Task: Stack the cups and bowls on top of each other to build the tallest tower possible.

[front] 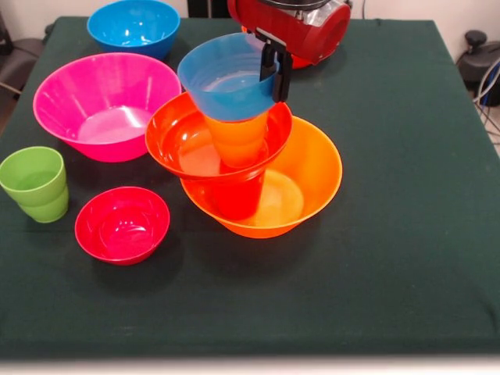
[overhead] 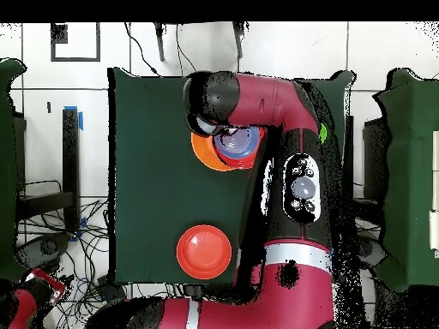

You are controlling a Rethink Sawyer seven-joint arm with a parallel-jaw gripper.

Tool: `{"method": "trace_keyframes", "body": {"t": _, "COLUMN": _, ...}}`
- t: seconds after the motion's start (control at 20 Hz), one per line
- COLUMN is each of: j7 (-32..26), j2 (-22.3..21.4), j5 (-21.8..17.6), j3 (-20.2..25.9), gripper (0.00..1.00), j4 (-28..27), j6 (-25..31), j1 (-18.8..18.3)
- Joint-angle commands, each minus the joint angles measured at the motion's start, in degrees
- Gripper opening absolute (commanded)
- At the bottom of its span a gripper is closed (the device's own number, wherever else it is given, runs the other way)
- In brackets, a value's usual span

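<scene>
Atop tower point(front: 258, 176) | fingers point(front: 276, 69) pinch blue bowl point(front: 223, 78) rim | bowl tilted, mouth up-left

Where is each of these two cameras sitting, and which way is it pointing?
Front view: sits across the table from the robot, looking down at the bowls and cups; shows the end of the red arm and the end effector clamped on the top blue bowl.
Overhead view: sits above, looking straight down; the red arm reaches up from the bottom edge and covers much of the table.
Shared: red arm, table, top blue bowl, and the orange bowl beneath it.
</scene>
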Motion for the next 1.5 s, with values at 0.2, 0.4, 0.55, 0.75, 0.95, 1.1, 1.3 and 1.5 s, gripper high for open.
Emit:
{"method": "trace_keyframes", "body": {"t": 0.2, "j7": -10.4, "j2": 1.2, "j5": -3.9, "j3": 4.9, "gripper": 0.00, "j4": 1.4, "j6": -0.3, "j1": -0.8}}
{"method": "trace_keyframes", "body": {"t": 0.4, "j7": -10.4, "j2": 1.3, "j5": -4.0, "j3": 4.8, "gripper": 0.00, "j4": 1.3, "j6": -0.3, "j1": -0.7}}
{"method": "trace_keyframes", "body": {"t": 0.55, "j7": -10.4, "j2": 1.3, "j5": -4.2, "j3": 4.8, "gripper": 1.00, "j4": 1.1, "j6": -0.4, "j1": -0.6}}
{"method": "trace_keyframes", "body": {"t": 0.75, "j7": -10.3, "j2": 1.3, "j5": -4.2, "j3": 4.8, "gripper": 1.00, "j4": 1.1, "j6": -0.4, "j1": -0.7}}
{"method": "trace_keyframes", "body": {"t": 0.95, "j7": -10.3, "j2": 1.4, "j5": -4.1, "j3": 4.9, "gripper": 1.00, "j4": 1.1, "j6": -0.3, "j1": -0.8}}
{"method": "trace_keyframes", "body": {"t": 1.1, "j7": -10.2, "j2": 1.3, "j5": -4.1, "j3": 4.9, "gripper": 1.00, "j4": 1.3, "j6": -0.3, "j1": -0.8}}
{"method": "trace_keyframes", "body": {"t": 1.3, "j7": -10.5, "j2": 1.0, "j5": -3.8, "j3": 5.1, "gripper": 1.00, "j4": 1.4, "j6": 0.4, "j1": -1.0}}
{"method": "trace_keyframes", "body": {"t": 1.5, "j7": -11.2, "j2": -0.7, "j5": -2.7, "j3": 5.7, "gripper": 1.00, "j4": 2.2, "j6": 2.5, "j1": -1.4}}
